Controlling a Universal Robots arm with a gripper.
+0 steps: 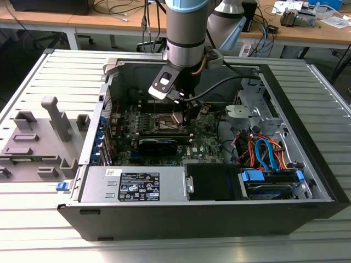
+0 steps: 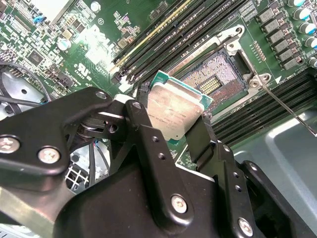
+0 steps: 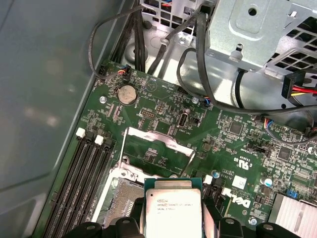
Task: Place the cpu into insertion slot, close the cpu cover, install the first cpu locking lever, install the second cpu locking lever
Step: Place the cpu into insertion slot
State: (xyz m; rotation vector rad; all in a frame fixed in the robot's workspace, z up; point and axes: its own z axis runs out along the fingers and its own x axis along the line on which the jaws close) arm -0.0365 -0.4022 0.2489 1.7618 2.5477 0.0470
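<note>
Cpu (image 2: 176, 101) clamped by opposite edges in the gripper (image 2: 167, 124), held close over the insertion slot (image 2: 214, 79), not seated.
I'd call it light, stiff, slick-topped and fragile underneath, so edges only. Cpu cover (image 3: 157, 139) is flipped open.

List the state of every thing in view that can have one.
gripper, shut on the cpu
cpu, held close to the insertion slot, not seated
insertion slot, empty, contacts bare
cpu cover, raised open
locking lever, unlatched, swung away from the slot
computer case, open
</note>
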